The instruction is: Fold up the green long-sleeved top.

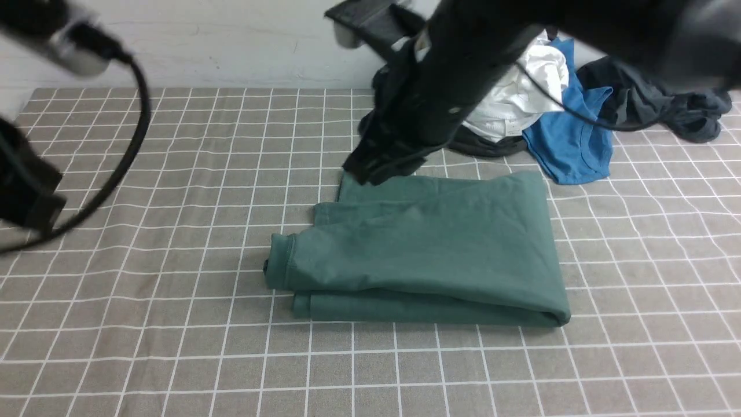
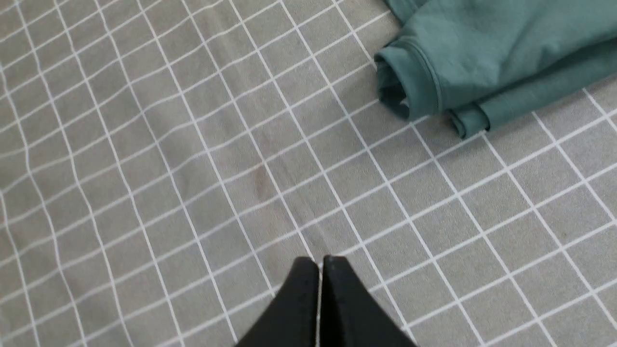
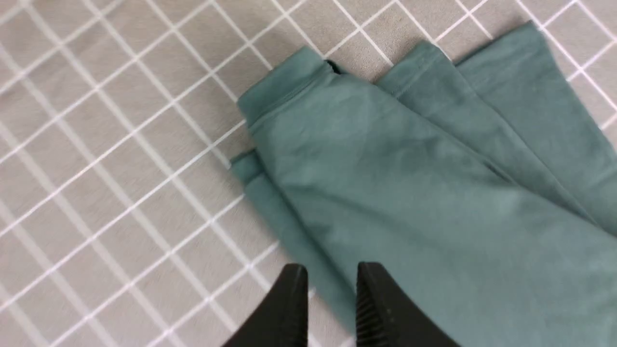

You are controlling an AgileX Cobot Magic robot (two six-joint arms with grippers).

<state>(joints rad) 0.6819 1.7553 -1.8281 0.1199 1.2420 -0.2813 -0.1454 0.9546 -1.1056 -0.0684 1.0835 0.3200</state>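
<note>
Two tools are in my views. Nearest me, the checked cloth over the surface (image 1: 173,347) lies bare. Just beyond it the green top (image 1: 428,255) lies folded into a thick, roughly rectangular packet at the middle of the surface, its rounded fold edge facing me and a ribbed cuff (image 1: 281,260) poking out at its left end.

The left tool (image 2: 319,262) is clenched, its two black fingers pressed tip to tip with nothing between them; it hangs over bare cloth, apart from the top, whose cuff end (image 2: 407,84) shows near a corner of the left wrist view. In the front view the left arm is only a blurred dark shape at the left edge.

The right tool (image 3: 332,279) has its fingers a small gap apart, with nothing gripped between them, and sits above the top's edge (image 3: 385,193). In the front view the right arm reaches in from the upper right, its dark end (image 1: 382,159) over the top's far left corner; I cannot tell whether it touches the fabric.

Farthest back, by the wall, lie a white garment (image 1: 521,98), a blue shirt (image 1: 573,139) and a dark grey garment (image 1: 666,104).
</note>
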